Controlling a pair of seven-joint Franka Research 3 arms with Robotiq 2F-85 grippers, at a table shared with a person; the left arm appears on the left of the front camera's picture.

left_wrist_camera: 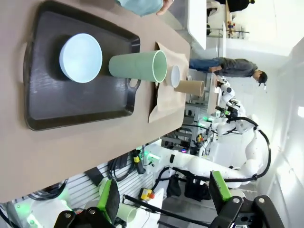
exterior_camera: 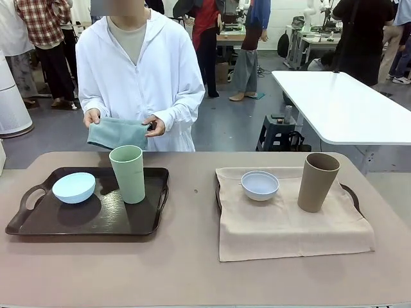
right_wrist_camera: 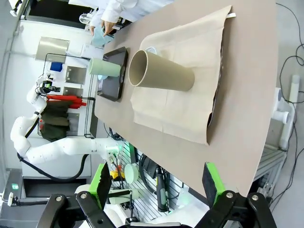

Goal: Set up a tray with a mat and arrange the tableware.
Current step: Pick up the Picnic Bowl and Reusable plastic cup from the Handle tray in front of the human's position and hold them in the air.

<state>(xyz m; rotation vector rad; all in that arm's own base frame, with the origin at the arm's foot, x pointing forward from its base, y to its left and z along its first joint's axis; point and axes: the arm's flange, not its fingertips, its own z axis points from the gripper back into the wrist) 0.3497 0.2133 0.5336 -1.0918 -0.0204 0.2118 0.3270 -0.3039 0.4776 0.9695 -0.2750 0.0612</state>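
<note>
Both left claw point(left_wrist_camera: 164, 190) and right claw point(right_wrist_camera: 156, 183) gaped empty; the green tumbler point(exterior_camera: 128, 173), beside the blue bowl point(exterior_camera: 74, 187), looked light and slick, its rim suited to pinching.

This is a lab or workshop hall. It has a smooth grey floor point(exterior_camera: 225, 128), a long white rectangular worktable point(exterior_camera: 340, 106) at two o'clock and grey desks loaded with equipment point(exterior_camera: 311, 42) at one o'clock. Several people stand point(exterior_camera: 209, 38) at twelve. A small yellow box with a red stop button point(left_wrist_camera: 146, 194) sits by a slotted grey metal panel point(left_wrist_camera: 90, 183).
</note>
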